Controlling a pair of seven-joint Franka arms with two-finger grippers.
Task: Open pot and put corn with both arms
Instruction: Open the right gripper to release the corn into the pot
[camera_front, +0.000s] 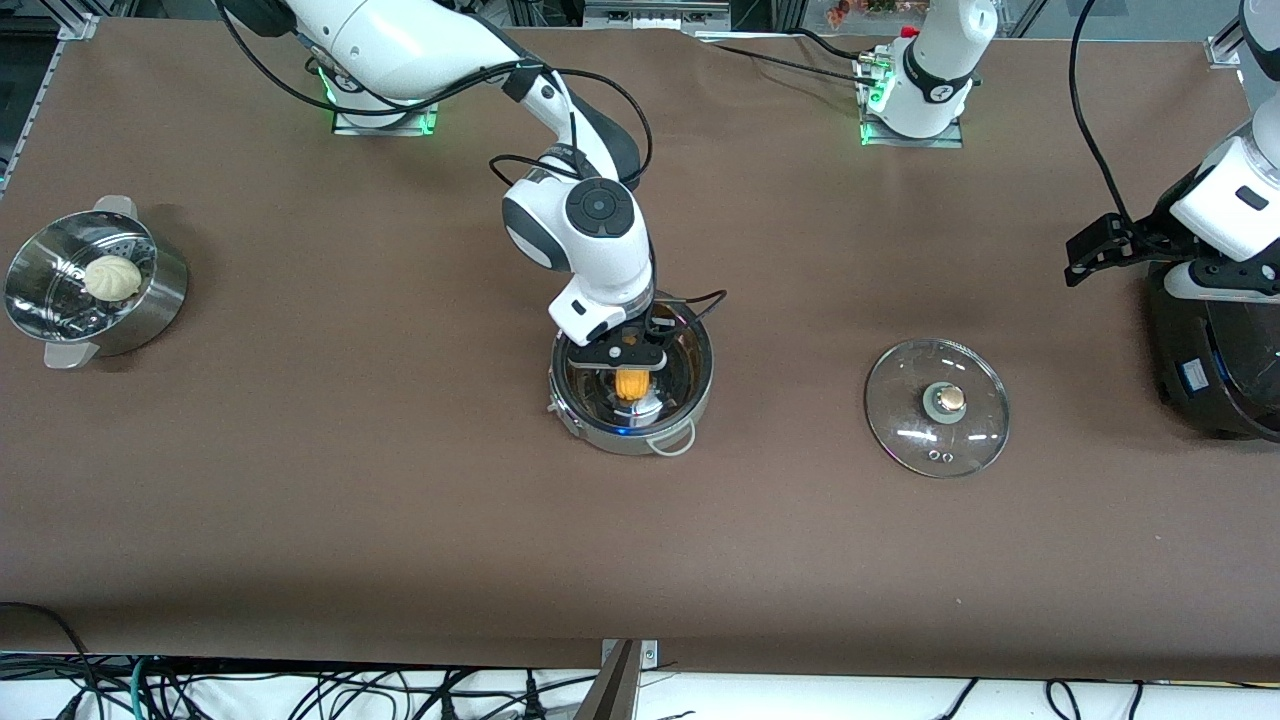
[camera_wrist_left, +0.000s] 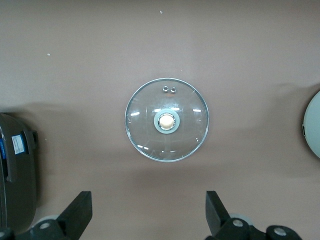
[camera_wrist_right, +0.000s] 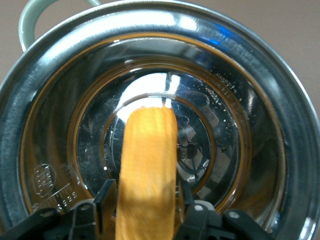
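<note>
The right hand (camera_front: 628, 362) is lowered into the open pot (camera_front: 632, 385) at the centre of the front view, its fingers (camera_wrist_right: 102, 197) set narrowly either side of the corn (camera_wrist_right: 147, 170). The lid (camera_front: 937, 407) lies on the bench (camera_front: 400, 520) toward the frame's right. The left hand (camera_wrist_left: 148, 215) hangs wide and empty over the lid.

No text reads clearly: the pot (camera_wrist_right: 280, 150) bears a stamped mark inside its wall, and the cooker (camera_wrist_left: 17, 170) a blue-white label, both illegible.

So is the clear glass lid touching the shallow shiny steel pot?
Apart. The front view shows bare brown table between the glass lid and the steel pot.
</note>
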